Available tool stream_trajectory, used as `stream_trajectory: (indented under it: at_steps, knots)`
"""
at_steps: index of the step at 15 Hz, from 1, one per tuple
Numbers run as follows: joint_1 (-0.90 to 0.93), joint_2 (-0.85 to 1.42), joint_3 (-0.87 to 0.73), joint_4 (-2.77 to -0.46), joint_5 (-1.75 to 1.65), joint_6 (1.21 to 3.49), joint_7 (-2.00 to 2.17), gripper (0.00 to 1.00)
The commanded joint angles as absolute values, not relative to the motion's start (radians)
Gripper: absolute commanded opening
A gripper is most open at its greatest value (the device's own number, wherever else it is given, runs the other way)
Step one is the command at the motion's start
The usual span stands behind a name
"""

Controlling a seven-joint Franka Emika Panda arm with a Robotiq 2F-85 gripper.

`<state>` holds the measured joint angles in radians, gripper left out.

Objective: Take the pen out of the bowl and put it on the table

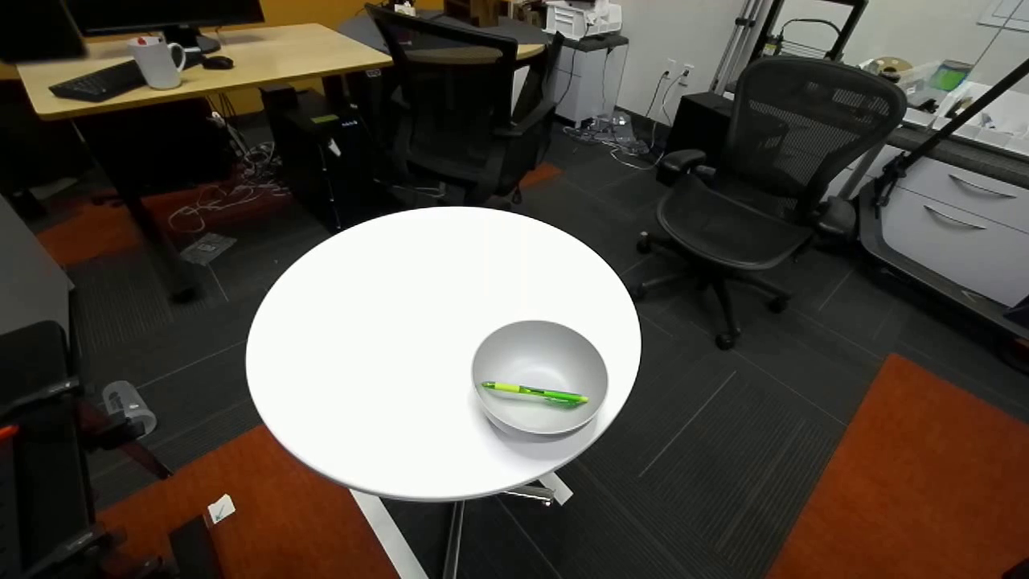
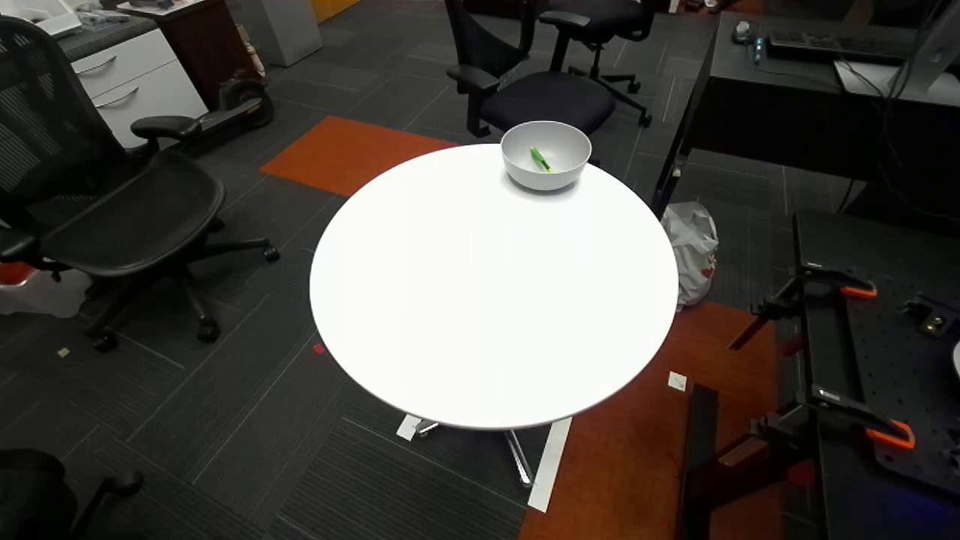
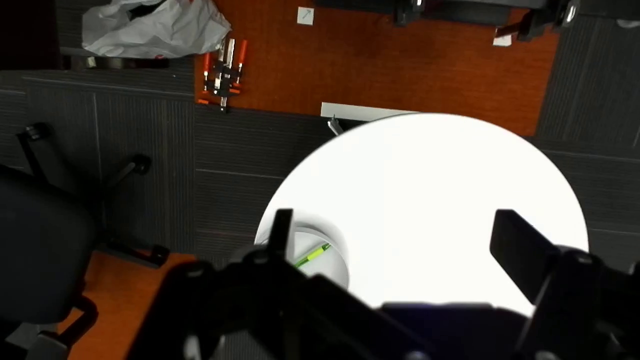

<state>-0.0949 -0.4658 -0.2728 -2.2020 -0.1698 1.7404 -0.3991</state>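
Going left to right in an exterior view: far left, wooden desk (image 1: 297, 55) with white mug (image 1: 157, 66) on top. Middle, round white table (image 1: 378, 338). On its near right part, close to the edge, grey bowl (image 1: 537, 344). Inside, green pen (image 1: 535, 392), lying slanted, no part seen past the rim in both exterior views; cannot tell if touching the side wall. Far right, black mesh chair (image 1: 739, 225), apart from the table. Judged not yet begun: pick and place both to do.

What could go wrong, again left to right, by the wrist view. At left, by the bowl: hitting the rim, from lowering off-centre with a wide spread; could tip the bowl or shove it over the nearby edge. On the pen: losing the pinch, from gripping an end instead of the middle; thin, likely to slide or roll on the curved inside. Also jamming into the bottom, from going too deep. Further right, on the table: rolling the pen off, from letting go too high or near the edge.

Tool last. See gripper (image 3: 392, 227) in the wrist view only, out of sight in both exterior views. Has fingers (image 3: 281, 232) spread far apart, white table behind the gap; left one across part of the bowl, right one across the table. Holds nothing; looks to touch nothing. Cannot tell exact height, but seems well above. Sits right of the pen, so probably needs a shift left before lowering.
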Motion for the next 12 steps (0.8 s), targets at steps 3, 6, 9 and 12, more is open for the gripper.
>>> stream_trajectory:
  at_steps: [3,6,9,12]
  knots:
    - [-0.118,-0.319,-0.255,-2.177,-0.110,1.886,-0.252,1.00]
    - [-0.137,-0.230,-0.239,-2.177,-0.116,1.971,-0.100,1.00]
    - [-0.139,-0.139,-0.233,-2.169,-0.077,2.071,0.010,1.00]
    - [-0.137,-0.048,-0.222,-2.161,-0.017,2.185,0.089,1.00]
